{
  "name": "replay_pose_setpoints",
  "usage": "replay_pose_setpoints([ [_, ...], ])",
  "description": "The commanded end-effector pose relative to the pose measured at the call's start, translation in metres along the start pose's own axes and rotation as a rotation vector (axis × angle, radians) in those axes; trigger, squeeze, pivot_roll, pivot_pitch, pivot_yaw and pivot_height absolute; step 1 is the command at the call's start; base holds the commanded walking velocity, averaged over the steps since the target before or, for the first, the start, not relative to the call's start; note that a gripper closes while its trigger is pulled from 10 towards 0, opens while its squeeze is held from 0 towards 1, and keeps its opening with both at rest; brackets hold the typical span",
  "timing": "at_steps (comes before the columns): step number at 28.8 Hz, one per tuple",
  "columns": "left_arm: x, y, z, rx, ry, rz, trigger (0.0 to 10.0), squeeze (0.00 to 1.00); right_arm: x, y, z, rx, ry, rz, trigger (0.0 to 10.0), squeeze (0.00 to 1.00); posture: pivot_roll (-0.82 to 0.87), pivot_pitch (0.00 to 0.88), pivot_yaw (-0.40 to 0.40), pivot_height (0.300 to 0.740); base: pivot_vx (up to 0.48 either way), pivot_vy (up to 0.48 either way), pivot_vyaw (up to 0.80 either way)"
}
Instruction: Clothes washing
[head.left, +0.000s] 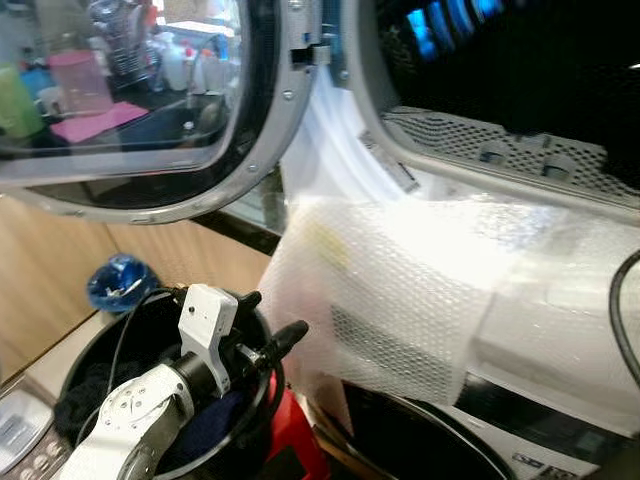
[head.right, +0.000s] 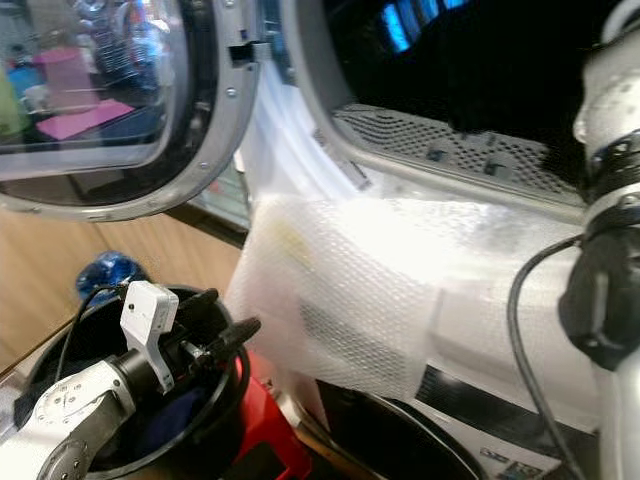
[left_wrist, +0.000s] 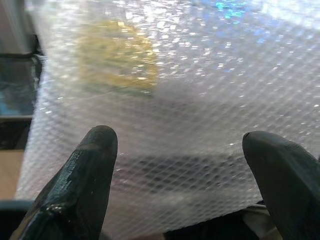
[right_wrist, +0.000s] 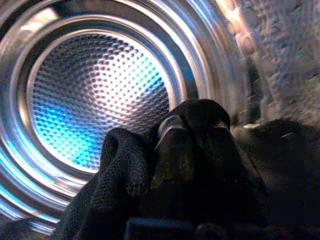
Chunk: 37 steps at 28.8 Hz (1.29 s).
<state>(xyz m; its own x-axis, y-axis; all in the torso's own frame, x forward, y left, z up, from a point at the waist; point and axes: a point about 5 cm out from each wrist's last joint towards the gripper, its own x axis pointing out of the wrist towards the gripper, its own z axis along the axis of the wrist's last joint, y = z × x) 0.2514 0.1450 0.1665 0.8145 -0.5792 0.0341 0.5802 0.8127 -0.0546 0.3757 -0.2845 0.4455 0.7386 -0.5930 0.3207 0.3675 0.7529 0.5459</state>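
Observation:
The washing machine's round door (head.left: 150, 100) stands open to the left of the dark drum opening (head.left: 520, 60). My right arm (head.right: 610, 250) reaches into it. Inside the steel drum (right_wrist: 95, 100), my right gripper (right_wrist: 192, 125) is shut on a black garment (right_wrist: 120, 170). My left gripper (head.left: 275, 315) hovers open over a black basket (head.left: 100, 345) holding dark clothes (head.left: 90, 390). Its fingers (left_wrist: 95, 165) face the bubble wrap (head.left: 400, 290) draped over the machine's front, with nothing between them.
A blue crumpled item (head.left: 118, 282) lies behind the basket against the wooden panel. A red object (head.left: 295, 435) sits between the basket and a second dark tub (head.left: 400, 440) under the machine. A yellow patch (left_wrist: 117, 55) shows through the bubble wrap.

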Motion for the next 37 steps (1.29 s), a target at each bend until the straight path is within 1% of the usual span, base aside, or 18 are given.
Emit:
replay_pose_setpoints([
  [1, 0.000, 0.003, 0.007, 0.040, -0.022, 0.015, 10.0, 0.00, -0.001, -0.002, -0.010, -0.076, 0.012, 0.009, 0.0, 0.00, 0.06, 0.057, 0.045, 0.740, 0.000, 0.000, 0.00],
  [2, 0.001, 0.003, 0.007, 0.044, -0.022, 0.017, 10.0, 0.00, -0.001, -0.004, -0.016, -0.100, 0.023, 0.010, 0.0, 0.00, 0.06, 0.057, 0.045, 0.740, 0.000, 0.000, 0.00],
  [3, 0.001, 0.003, 0.007, 0.045, -0.021, 0.017, 10.0, 0.00, -0.007, 0.008, -0.038, -0.132, 0.094, 0.126, 10.0, 0.00, 0.06, 0.054, 0.052, 0.740, 0.000, 0.000, 0.00],
  [4, 0.001, 0.003, 0.007, 0.045, -0.021, 0.017, 10.0, 0.00, -0.007, 0.008, -0.038, -0.132, 0.094, 0.126, 10.0, 0.00, 0.06, 0.054, 0.052, 0.740, 0.000, 0.000, 0.00],
  [5, 0.002, 0.002, 0.007, 0.043, -0.019, 0.015, 10.0, 0.00, -0.013, 0.017, -0.051, -0.201, 0.123, 0.194, 10.0, 0.00, 0.06, 0.052, 0.056, 0.740, 0.000, 0.000, 0.00],
  [6, 0.002, 0.002, 0.007, 0.043, -0.019, 0.015, 10.0, 0.00, -0.013, 0.017, -0.051, -0.201, 0.123, 0.194, 10.0, 0.00, 0.06, 0.052, 0.056, 0.740, 0.000, 0.000, 0.00],
  [8, 0.002, 0.000, 0.006, 0.037, -0.016, 0.008, 10.0, 0.00, -0.022, 0.029, -0.069, -0.284, 0.157, 0.298, 10.0, 0.00, 0.06, 0.049, 0.060, 0.740, 0.000, 0.000, 0.00],
  [10, 0.002, -0.002, 0.006, 0.034, -0.015, 0.000, 10.0, 0.00, -0.027, 0.036, -0.079, -0.302, 0.182, 0.351, 10.0, 0.00, 0.06, 0.049, 0.063, 0.740, 0.000, 0.000, 0.00],
  [11, 0.002, -0.002, 0.006, 0.034, -0.015, -0.002, 10.0, 0.00, -0.028, 0.037, -0.081, -0.308, 0.186, 0.358, 10.0, 0.71, 0.06, 0.048, 0.064, 0.740, 0.000, 0.000, 0.00],
  [12, 0.003, -0.003, 0.007, 0.033, -0.015, -0.002, 10.0, 0.00, -0.029, 0.038, -0.083, -0.347, 0.184, 0.371, 10.0, 0.71, 0.06, 0.048, 0.064, 0.740, 0.000, 0.000, 0.00],
  [13, 0.003, -0.003, 0.007, 0.032, -0.016, -0.005, 10.0, 0.00, -0.029, 0.039, -0.081, -0.352, 0.175, 0.377, 10.0, 1.00, 0.06, 0.048, 0.064, 0.740, 0.000, 0.000, 0.00],
  [22, 0.003, -0.004, 0.005, 0.024, -0.011, -0.012, 10.0, 0.00, -0.022, 0.047, -0.048, -0.431, 0.033, 0.390, 10.0, 1.00, 0.05, 0.062, 0.066, 0.740, 0.000, 0.000, 0.00],
  [29, 0.006, -0.005, 0.005, 0.011, -0.010, -0.020, 10.0, 0.00, -0.014, 0.043, -0.007, -0.286, -0.106, 0.338, 10.0, 1.00, 0.03, 0.075, 0.074, 0.740, 0.000, 0.000, 0.00],
  [31, 0.006, -0.005, 0.004, 0.009, -0.007, -0.024, 10.0, 0.00, -0.014, 0.045, -0.007, -0.232, -0.079, 0.369, 10.0, 1.00, 0.03, 0.075, 0.074, 0.740, 0.000, 0.000, 0.00],
  [32, 0.006, -0.005, 0.004, 0.010, -0.006, -0.025, 10.0, 0.00, -0.015, 0.046, -0.010, -0.227, -0.061, 0.393, 10.0, 0.89, 0.03, 0.075, 0.074, 0.740, 0.000, 0.000, 0.00],
  [33, 0.006, -0.005, 0.004, 0.010, -0.006, -0.026, 10.0, 0.00, -0.015, 0.048, -0.011, -0.226, -0.049, 0.408, 10.0, 0.41, 0.03, 0.075, 0.074, 0.740, 0.000, 0.000, 0.00],
  [34, 0.006, -0.006, 0.004, 0.009, -0.007, -0.028, 10.0, 0.00, -0.017, 0.050, -0.012, -0.222, -0.050, 0.443, 10.0, 0.00, 0.03, 0.078, 0.078, 0.740, 0.000, 0.000, 0.00],
  [37, 0.007, -0.006, 0.004, 0.005, -0.010, -0.031, 10.0, 0.00, -0.021, 0.058, -0.010, -0.054, -0.025, 0.567, 10.0, 0.00, 0.03, 0.078, 0.078, 0.740, 0.000, 0.000, 0.00],
])
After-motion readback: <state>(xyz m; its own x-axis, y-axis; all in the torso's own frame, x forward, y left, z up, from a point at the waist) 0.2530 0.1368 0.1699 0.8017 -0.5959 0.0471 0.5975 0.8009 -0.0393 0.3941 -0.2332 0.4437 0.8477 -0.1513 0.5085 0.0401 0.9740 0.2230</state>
